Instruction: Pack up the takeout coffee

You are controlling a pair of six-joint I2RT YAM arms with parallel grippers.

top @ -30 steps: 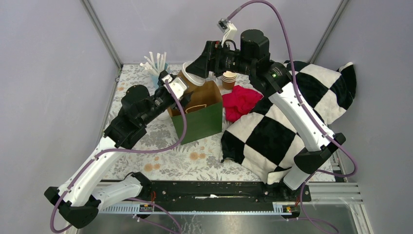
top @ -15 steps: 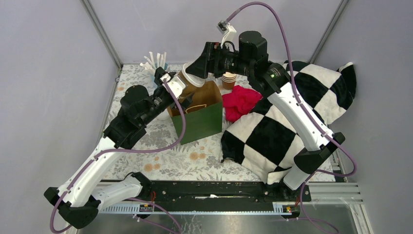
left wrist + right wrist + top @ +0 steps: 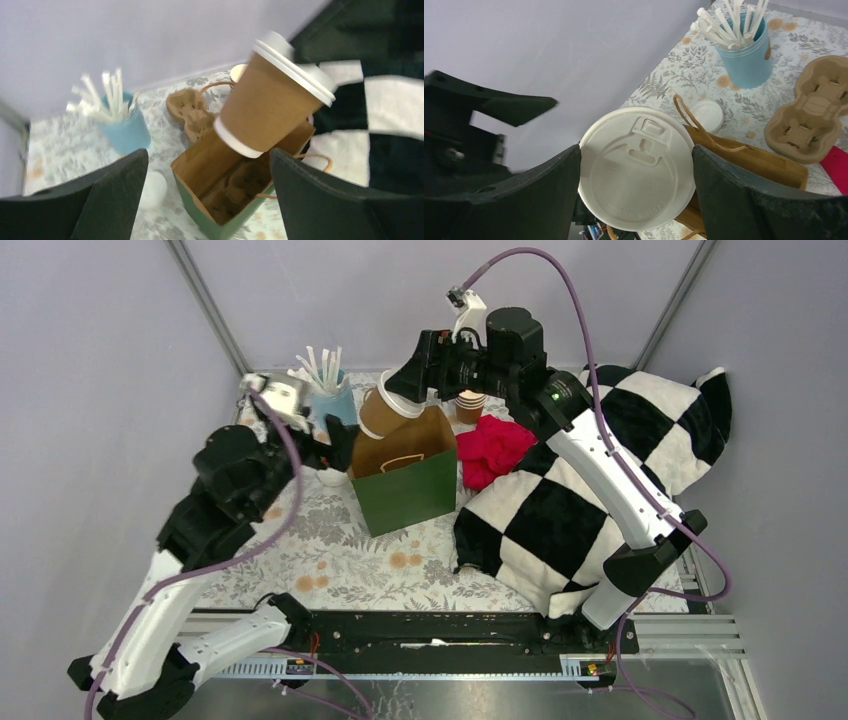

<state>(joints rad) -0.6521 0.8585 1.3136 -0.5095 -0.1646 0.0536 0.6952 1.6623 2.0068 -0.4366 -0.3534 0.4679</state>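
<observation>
— Above the paper bag (image 3: pixel 405 490), which item is suspended?
— The takeout coffee (image 3: pixel 383 413). It hangs tilted over the bag's open mouth, with its base lowest and toward the left arm and its white lid uppermost. It is not inside the bag.
— State of the right claw (image 3: pixel 636 160)?
— Clamped on the takeout coffee at the lid end, with one finger on each side of the lid rim.
— State of the left claw (image 3: pixel 338 440)?
— Spread wide, holding nothing. It sits just left of the bag, apart from the takeout coffee.
— Contents of the bag?
— The bag is green outside and kraft brown inside, and stands upright on the tabletop (image 3: pixel 330 550). The left wrist view shows a brown moulded shape on its floor. This is a cup carrier.
— Other containers?
— A blue cup (image 3: pixel 337 403) stands at the far left, filled with white straws (image 3: pixel 322 365). A stack of lidless paper cups (image 3: pixel 469 403) stands behind the bag. A pulp cup carrier (image 3: pixel 809 120) also lies behind the bag, and its pockets hold nothing. A loose white lid (image 3: pixel 332 476) lies flat on the tabletop near the bag's left corner.
— Soft goods?
— A red cloth (image 3: pixel 492 448) lies right of the bag, touching a black-and-white checked cushion (image 3: pixel 560 510).
</observation>
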